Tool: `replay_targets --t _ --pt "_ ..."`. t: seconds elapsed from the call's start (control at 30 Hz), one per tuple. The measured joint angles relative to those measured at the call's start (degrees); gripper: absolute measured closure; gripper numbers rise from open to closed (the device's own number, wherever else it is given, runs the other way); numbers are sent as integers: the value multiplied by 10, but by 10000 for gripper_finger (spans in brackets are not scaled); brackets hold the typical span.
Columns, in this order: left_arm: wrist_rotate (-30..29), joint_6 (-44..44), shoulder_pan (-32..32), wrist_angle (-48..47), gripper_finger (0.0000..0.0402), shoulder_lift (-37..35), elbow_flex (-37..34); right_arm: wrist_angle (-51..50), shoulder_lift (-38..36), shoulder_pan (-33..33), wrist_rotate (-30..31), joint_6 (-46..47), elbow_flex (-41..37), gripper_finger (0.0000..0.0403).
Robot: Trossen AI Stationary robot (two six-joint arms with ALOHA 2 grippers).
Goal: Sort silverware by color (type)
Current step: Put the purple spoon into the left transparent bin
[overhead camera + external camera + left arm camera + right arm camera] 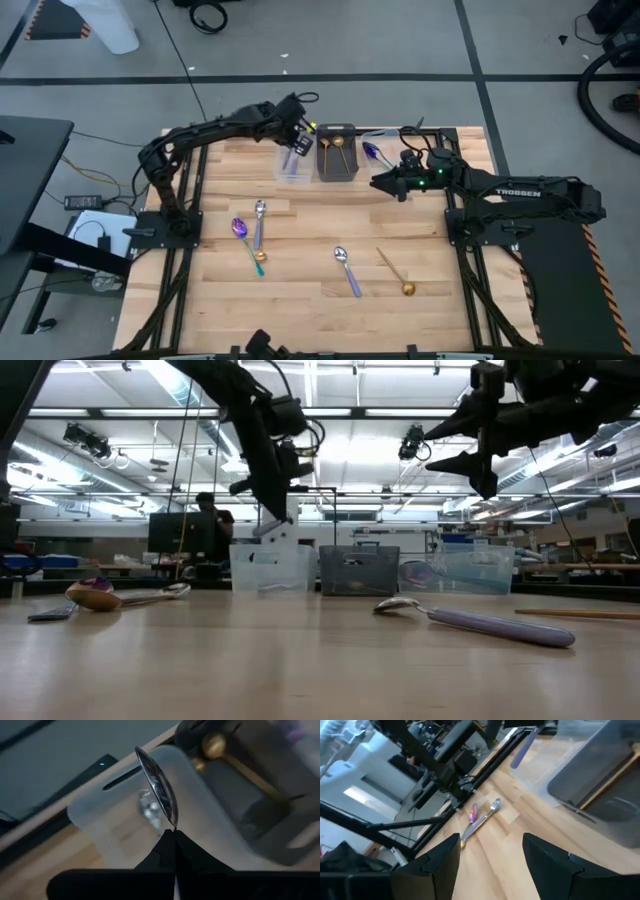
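Silver spoon [159, 790], at upper centre of the high view, is pinched in the left gripper [172, 836] above the clear bin [293, 166]. Judged step: depositing; next, release. Right gripper [490, 857] hovers spread apart.

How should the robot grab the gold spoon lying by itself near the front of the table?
Probably by the middle of its thin handle, coming straight down from above. The gold spoon lies flat on the table with bare wood around it, so open fingers could close across the straight handle. The round bowl end looks harder to pinch.
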Motion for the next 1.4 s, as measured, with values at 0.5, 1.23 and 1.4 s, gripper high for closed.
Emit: replay_targets --t 0.5,1.23,1.4 --pt "-24 115 0 21 401 103 0 -2 7 0 29 22 0 178" --pt "-31 18 -1 8 309 128 0 -2 7 0 30 31 0 178" --pt "-27 -4 -4 1 287 101 0 -1 7 0 29 29 0 178"
